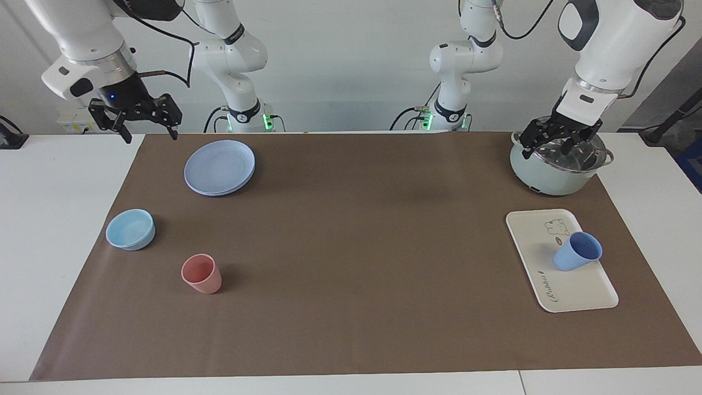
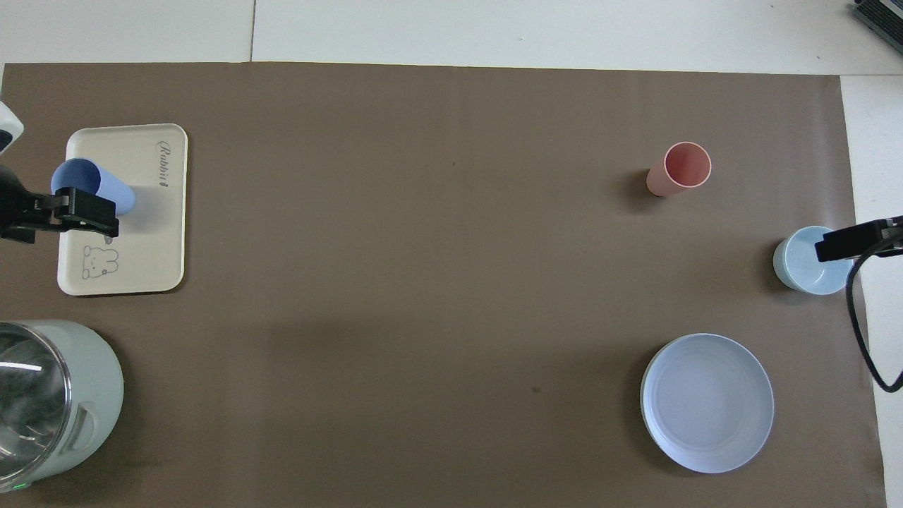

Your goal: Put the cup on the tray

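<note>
The small periwinkle-blue tapered plastic cup [image 1: 577, 252] rests on the flat cream-white rectangular tray [image 1: 576, 288], upright, its mouth facing up. The tray carries a cartoon rabbit print and cursive lettering reading "Rabbit"; the word is legible in the overhead view. The tray lies on the brown mat [image 1: 351, 247] at the left arm's end, farther from the robots than the pale green pot with a glass lid [image 1: 559, 164].

In the overhead view the left pincer [image 2: 67, 212] overlaps the cup near 9 o'clock of the frame. The facing view shows it raised over the pot [image 1: 559, 144], at 2 o'clock of that frame, apart from the cup, released and holding nothing. The right pincer [image 1: 147, 122] hangs at 10 o'clock of the facing view, over the tabletop edge, also released and empty. The overhead view shows only its tip overlapping the low light-blue bowl [image 1: 130, 229]; the facing view shows it well apart from that bowl.

The pink tapered cup [image 1: 202, 273] stands upright, farther from the robots than the bowl. The round blue plate [image 1: 219, 167] lies nearer to the robots than both.
</note>
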Robot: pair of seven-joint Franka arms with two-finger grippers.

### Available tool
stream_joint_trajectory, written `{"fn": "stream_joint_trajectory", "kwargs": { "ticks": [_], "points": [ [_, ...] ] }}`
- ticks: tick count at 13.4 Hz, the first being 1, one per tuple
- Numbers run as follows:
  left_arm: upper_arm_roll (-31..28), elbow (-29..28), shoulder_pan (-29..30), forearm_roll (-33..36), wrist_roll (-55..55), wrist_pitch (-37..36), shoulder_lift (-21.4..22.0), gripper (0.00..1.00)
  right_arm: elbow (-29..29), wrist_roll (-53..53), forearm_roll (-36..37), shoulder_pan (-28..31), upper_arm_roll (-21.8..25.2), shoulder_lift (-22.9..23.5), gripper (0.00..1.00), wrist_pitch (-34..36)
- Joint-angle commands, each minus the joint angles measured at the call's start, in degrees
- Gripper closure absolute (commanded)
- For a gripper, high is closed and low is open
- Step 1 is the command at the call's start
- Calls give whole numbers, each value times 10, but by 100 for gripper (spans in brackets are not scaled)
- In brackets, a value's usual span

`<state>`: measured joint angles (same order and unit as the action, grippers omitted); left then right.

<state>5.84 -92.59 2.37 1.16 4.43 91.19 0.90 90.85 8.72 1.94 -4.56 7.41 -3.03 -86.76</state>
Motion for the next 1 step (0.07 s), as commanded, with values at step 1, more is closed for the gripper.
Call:
{"fn": "stream_joint_trajectory", "kwargs": {
  "ticks": [1],
  "points": [
    [-3,-5,-7,-4,-5,4,11,0,19,-6,-7,0,1,-15,0,-11]
  ]
}}
